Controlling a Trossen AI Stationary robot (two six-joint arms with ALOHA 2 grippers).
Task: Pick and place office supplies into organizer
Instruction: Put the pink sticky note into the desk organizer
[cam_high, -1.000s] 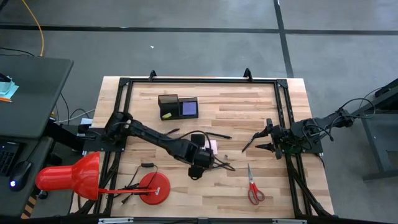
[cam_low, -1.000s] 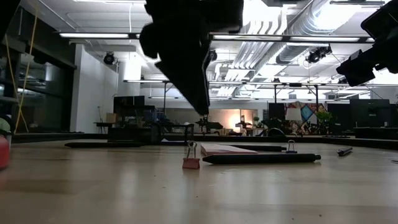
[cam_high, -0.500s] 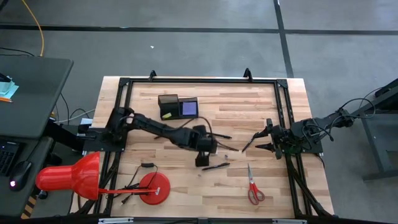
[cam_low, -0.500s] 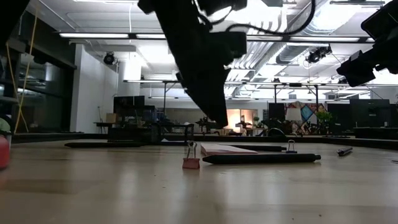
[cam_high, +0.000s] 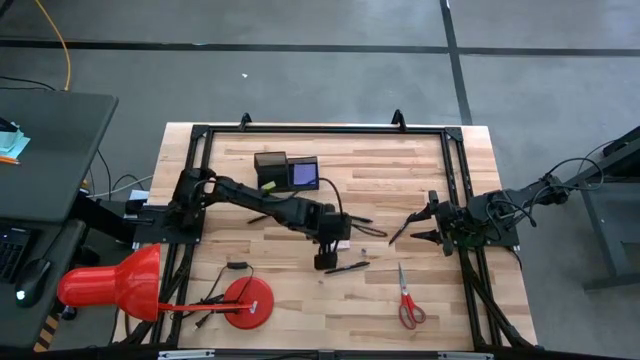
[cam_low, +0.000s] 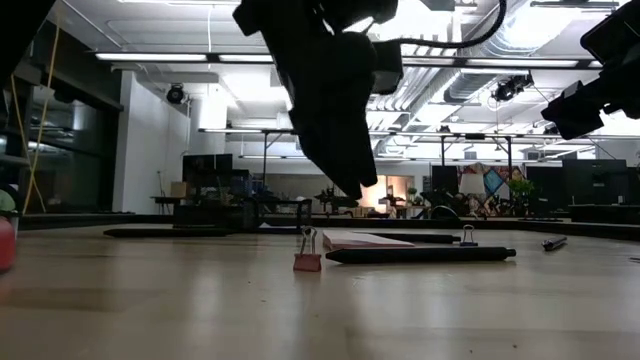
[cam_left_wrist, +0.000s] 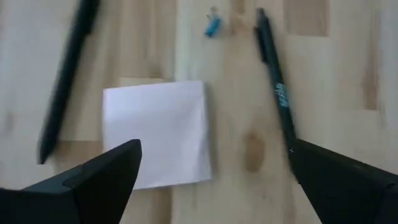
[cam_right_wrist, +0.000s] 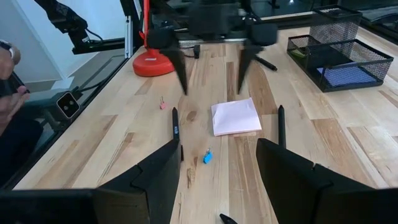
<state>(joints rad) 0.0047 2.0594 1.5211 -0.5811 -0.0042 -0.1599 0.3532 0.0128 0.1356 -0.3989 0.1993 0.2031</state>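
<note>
The pale pink sticky-note pad (cam_left_wrist: 155, 134) lies flat on the table near the middle and also shows in the right wrist view (cam_right_wrist: 236, 116). My left gripper (cam_high: 333, 240) hangs open above it, with its fingers (cam_left_wrist: 99, 177) wide apart and clear of the table in the low view (cam_low: 345, 170). The black mesh organizer (cam_high: 272, 165) stands at the far side, with the purple pad (cam_high: 305, 174) and a yellow piece (cam_high: 267, 185) inside. Slim black pens (cam_left_wrist: 277, 81) (cam_left_wrist: 65, 81) lie on either side of the pink pad. The red-handled scissors (cam_high: 408, 300) lie near the front right. My right gripper (cam_high: 412, 227) waits open at the right.
A blue binder clip (cam_left_wrist: 212, 26) and a pink binder clip (cam_low: 307, 258) lie near the pad. A third pen (cam_high: 347, 268) lies farther to the left. The red lamp's base (cam_high: 247, 300) and shade (cam_high: 110, 285) stand at the front left. A person's hand (cam_right_wrist: 9, 68) shows beyond the table.
My left gripper has moved toward the table's far edge, from beside the front pen to over the pink pad, staying open and clear of the table. Nothing on the table has moved.
</note>
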